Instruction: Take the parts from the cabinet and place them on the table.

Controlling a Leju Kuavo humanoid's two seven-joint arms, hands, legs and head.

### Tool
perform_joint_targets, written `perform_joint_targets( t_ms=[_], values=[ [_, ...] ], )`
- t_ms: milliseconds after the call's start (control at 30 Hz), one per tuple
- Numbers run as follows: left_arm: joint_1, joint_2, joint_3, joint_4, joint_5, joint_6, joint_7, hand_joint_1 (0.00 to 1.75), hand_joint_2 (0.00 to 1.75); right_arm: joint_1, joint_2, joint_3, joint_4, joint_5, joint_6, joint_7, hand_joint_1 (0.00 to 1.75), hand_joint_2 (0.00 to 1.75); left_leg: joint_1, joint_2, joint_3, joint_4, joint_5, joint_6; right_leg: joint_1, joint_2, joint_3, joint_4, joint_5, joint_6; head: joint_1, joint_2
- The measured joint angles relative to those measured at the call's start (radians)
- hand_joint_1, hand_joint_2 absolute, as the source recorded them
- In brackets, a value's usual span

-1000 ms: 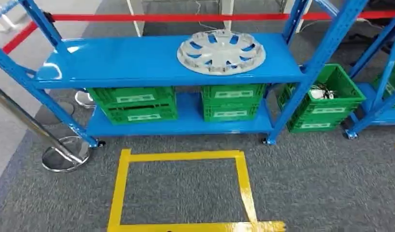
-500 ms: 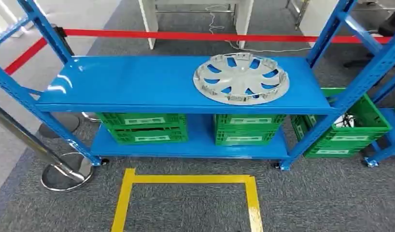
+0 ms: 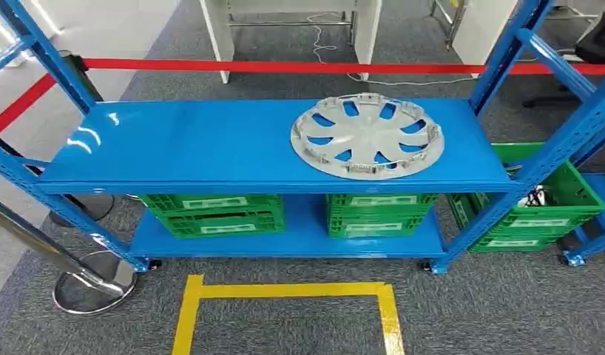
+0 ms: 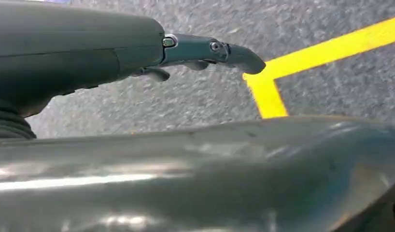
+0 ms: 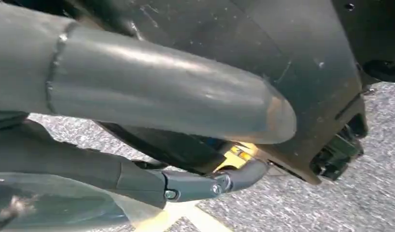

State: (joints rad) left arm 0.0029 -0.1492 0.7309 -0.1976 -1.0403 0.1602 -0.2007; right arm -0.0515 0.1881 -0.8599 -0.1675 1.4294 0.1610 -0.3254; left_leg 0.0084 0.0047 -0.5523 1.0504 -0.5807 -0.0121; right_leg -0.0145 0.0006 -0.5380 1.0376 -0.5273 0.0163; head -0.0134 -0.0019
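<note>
While the silver-grey round plastic wheel cover (image 3: pixel 367 136) lies flat on the top shelf of the blue metal rack (image 3: pixel 174 148), toward that shelf's right end, green plastic crates (image 3: pixel 211 214) sit on the lower shelf beneath it. Yellow floor tape (image 3: pixel 285 290) marks a rectangle on the grey carpet before the rack. Over that carpet the left hand (image 4: pixel 205 53) hangs with fingers stretched out, holding nothing. The right hand (image 5: pixel 205 183) has its fingers spread.
</note>
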Motion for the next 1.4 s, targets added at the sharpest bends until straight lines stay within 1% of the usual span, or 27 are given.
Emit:
perform_joint_targets(
  t_ms=[33,67,100,133,167,200,233,267,300,333,367,400,433,467,500,533,567,600,667,700,733,800,833,900,1133,1200,1400],
  values=[
    [0.002,0.0,0.001,0.0,0.001,0.0,0.0,0.0,0.0,0.0,0.0,0.0,0.0,0.0,0.0,0.0,0.0,0.0,0.0,0.0,0.001,-0.004,0.036,0.01,0.001,0.0,-0.005,-0.005,-0.005,0.009,0.003,0.0],
    [0.005,0.0,0.001,0.0,0.0,0.0,-0.001,0.0,0.0,0.0,0.0,0.0,0.0,0.001,0.0,0.0,0.0,0.0,-0.001,-0.001,0.005,-0.006,0.043,0.017,0.001,-0.002,0.001,-0.011,-0.011,0.017,0.003,0.0],
    [0.005,-0.002,0.001,0.0,0.0,0.0,-0.001,0.0,0.0,0.0,0.0,0.0,0.0,0.0,0.0,0.0,0.0,0.0,0.004,-0.004,0.011,-0.016,0.055,0.026,0.002,-0.003,0.008,-0.012,-0.015,0.024,0.003,0.0],
    [0.003,-0.003,0.001,0.0,0.0,0.0,-0.001,0.0,0.0,0.0,0.0,0.0,0.0,0.0,0.0,0.0,0.0,0.0,0.007,-0.003,0.018,-0.02,0.063,0.033,0.001,-0.001,0.008,0.006,-0.023,0.027,0.005,0.0],
    [0.001,-0.004,0.001,0.0,0.0,0.0,-0.001,0.0,0.0,-0.001,0.0,0.0,0.0,0.0,0.0,0.0,0.0,0.0,0.007,-0.003,0.018,-0.02,0.061,0.04,0.002,-0.001,-0.016,0.046,-0.051,0.028,0.008,0.0],
    [0.0,-0.004,0.001,0.0,0.0,0.001,-0.001,0.0,0.0,-0.002,0.0,0.0,0.0,0.0,0.0,-0.001,0.0,0.0,0.005,-0.003,0.018,-0.02,0.06,0.044,0.002,-0.001,-0.057,0.123,-0.093,0.029,0.012,0.0],
    [0.0,-0.004,0.001,0.0,0.0,0.001,-0.001,0.0,0.0,-0.003,0.0,0.0,0.0,-0.001,-0.001,-0.003,0.0,0.0,0.001,-0.002,0.019,-0.02,0.057,0.048,0.003,-0.001,-0.102,0.204,-0.128,0.03,0.011,0.0],
    [0.0,-0.004,0.001,0.0,0.0,0.001,-0.001,0.0,0.0,-0.003,-0.001,0.0,0.0,-0.002,-0.001,-0.004,0.0,0.0,-0.002,-0.002,0.02,-0.019,0.053,0.052,0.004,-0.001,-0.14,0.264,-0.143,0.03,0.011,0.0],
    [0.0,-0.004,0.001,0.0,0.0,0.001,-0.001,0.0,0.0,-0.003,-0.002,0.0,-0.001,-0.002,-0.001,-0.004,0.0,0.0,-0.004,-0.003,0.024,-0.019,0.05,0.054,0.005,-0.001,-0.161,0.285,-0.133,0.029,0.012,0.0],
    [0.002,-0.004,0.001,0.0,0.0,0.001,-0.001,0.0,0.0,-0.004,-0.002,0.0,-0.001,-0.002,-0.001,-0.005,0.0,0.0,-0.007,-0.005,0.03,-0.019,0.043,0.055,0.006,-0.001,-0.158,0.259,-0.094,0.025,0.011,0.0],
    [0.002,-0.004,0.002,0.0,-0.002,0.001,-0.001,0.0,0.0,-0.005,-0.002,0.0,-0.001,-0.002,-0.001,-0.006,0.0,0.0,-0.009,-0.008,0.04,-0.019,0.036,0.054,0.006,-0.001,-0.138,0.195,-0.04,0.02,0.013,0.0],
    [0.002,-0.004,0.002,0.0,-0.002,0.0,-0.001,0.0,0.0,-0.004,-0.002,0.0,-0.001,-0.002,0.0,-0.005,0.0,0.0,-0.011,-0.009,0.05,-0.019,0.028,0.054,0.008,-0.001,-0.11,0.119,0.014,0.012,0.012,0.0],
    [0.003,-0.005,0.002,0.0,-0.001,-0.005,-0.001,0.0,0.0,-0.001,-0.002,0.0,-0.001,-0.001,0.001,-0.005,0.0,0.0,-0.011,-0.009,0.055,-0.019,0.019,0.052,0.012,-0.001,-0.088,0.041,0.057,0.003,0.012,0.0],
    [0.001,-0.006,0.003,0.002,0.0,-0.011,-0.001,0.0,0.0,0.0,-0.003,0.0,0.0,-0.001,0.002,-0.005,0.0,0.0,-0.015,-0.01,0.054,-0.016,0.013,0.047,0.016,-0.001,-0.073,0.045,0.043,-0.004,0.004,0.0],
    [-0.002,-0.006,0.005,0.002,0.001,-0.015,-0.001,0.0,0.0,-0.001,-0.003,0.0,0.0,-0.002,0.005,-0.006,0.0,0.0,-0.013,-0.013,0.051,-0.013,0.011,0.042,0.018,-0.001,-0.063,0.017,0.035,-0.007,0.007,0.0],
    [-0.002,-0.006,0.006,0.002,0.002,-0.017,-0.003,0.0,0.0,0.0,-0.003,0.0,0.0,-0.001,0.006,-0.007,0.0,0.0,-0.011,-0.011,0.051,-0.018,0.014,0.036,0.02,0.0,-0.066,0.015,0.035,-0.009,0.008,0.0],
    [-0.002,-0.005,0.007,0.002,0.002,-0.02,-0.005,0.0,0.0,0.0,-0.003,0.0,0.0,-0.002,0.007,-0.008,0.0,0.0,-0.013,-0.01,0.053,-0.017,0.014,0.039,0.017,0.001,-0.062,0.008,0.039,-0.003,0.012,0.0],
    [-0.002,-0.005,0.008,0.002,0.001,-0.021,-0.007,0.0,0.0,0.0,-0.003,0.0,0.0,-0.002,0.008,-0.008,0.0,0.0,-0.013,-0.01,0.056,-0.02,0.018,0.041,0.018,0.003,-0.059,0.004,0.038,-0.004,0.01,0.0],
    [-0.003,-0.005,0.008,0.002,0.0,-0.021,-0.01,0.0,0.0,-0.001,-0.003,0.0,0.0,-0.002,0.009,-0.008,0.0,0.0,-0.013,-0.01,0.07,-0.039,0.016,0.041,0.018,0.002,-0.051,-0.002,0.034,-0.005,0.011,0.0],
    [-0.003,-0.005,0.008,0.002,0.0,-0.022,-0.011,0.0,0.0,-0.001,-0.003,0.0,0.0,-0.002,0.01,-0.009,0.0,0.0,-0.013,-0.01,0.077,-0.047,0.015,0.041,0.018,0.002,-0.047,-0.005,0.031,-0.007,0.01,0.0],
    [-0.003,-0.004,0.008,0.002,0.0,-0.022,-0.012,0.0,0.0,-0.001,-0.003,0.0,0.0,-0.001,0.011,-0.01,0.0,0.0,-0.014,-0.01,0.083,-0.053,0.014,0.041,0.017,0.002,-0.043,-0.007,0.03,-0.008,0.011,0.0],
    [-0.003,-0.002,0.009,0.002,0.0,-0.022,-0.012,0.0,0.0,-0.001,-0.003,0.0,0.0,-0.002,0.012,-0.01,0.0,0.0,-0.014,-0.01,0.09,-0.061,0.012,0.04,0.017,0.002,-0.036,-0.009,0.026,-0.014,0.01,0.0],
    [-0.003,-0.001,0.009,0.002,0.0,-0.022,-0.012,0.0,0.0,-0.001,-0.003,0.0,0.0,-0.001,0.013,-0.01,0.0,0.0,-0.014,-0.01,0.095,-0.065,0.011,0.038,0.017,0.001,-0.033,-0.009,0.024,-0.015,0.01,0.0],
    [-0.004,-0.001,0.01,0.002,0.0,-0.022,-0.012,0.0,0.0,-0.001,-0.003,0.0,0.0,-0.001,0.013,-0.01,0.0,0.0,-0.014,-0.01,0.101,-0.067,0.01,0.037,0.017,0.001,-0.028,-0.009,0.021,-0.016,0.01,0.0],
    [-0.003,-0.001,0.011,0.002,0.0,-0.023,-0.012,0.0,0.0,-0.001,-0.003,0.0,0.0,-0.001,0.014,-0.01,0.0,0.0,-0.014,-0.01,0.106,-0.069,0.011,0.035,0.017,0.001,-0.023,-0.009,0.02,-0.017,0.011,0.0],
    [-0.003,-0.001,0.011,0.002,0.0,-0.023,-0.012,0.0,0.0,-0.001,-0.003,0.0,0.0,-0.001,0.014,-0.01,0.0,0.0,-0.014,-0.01,0.106,-0.069,0.011,0.033,0.017,0.001,-0.022,-0.009,0.02,-0.017,0.011,0.0],
    [-0.003,0.0,0.012,0.002,-0.005,-0.022,-0.012,0.0,0.0,0.0,-0.003,0.0,0.0,-0.001,0.014,-0.01,0.0,0.0,-0.015,-0.01,0.107,-0.069,0.011,0.032,0.016,0.001,-0.02,-0.01,0.02,-0.017,0.011,0.0]
  ],
)
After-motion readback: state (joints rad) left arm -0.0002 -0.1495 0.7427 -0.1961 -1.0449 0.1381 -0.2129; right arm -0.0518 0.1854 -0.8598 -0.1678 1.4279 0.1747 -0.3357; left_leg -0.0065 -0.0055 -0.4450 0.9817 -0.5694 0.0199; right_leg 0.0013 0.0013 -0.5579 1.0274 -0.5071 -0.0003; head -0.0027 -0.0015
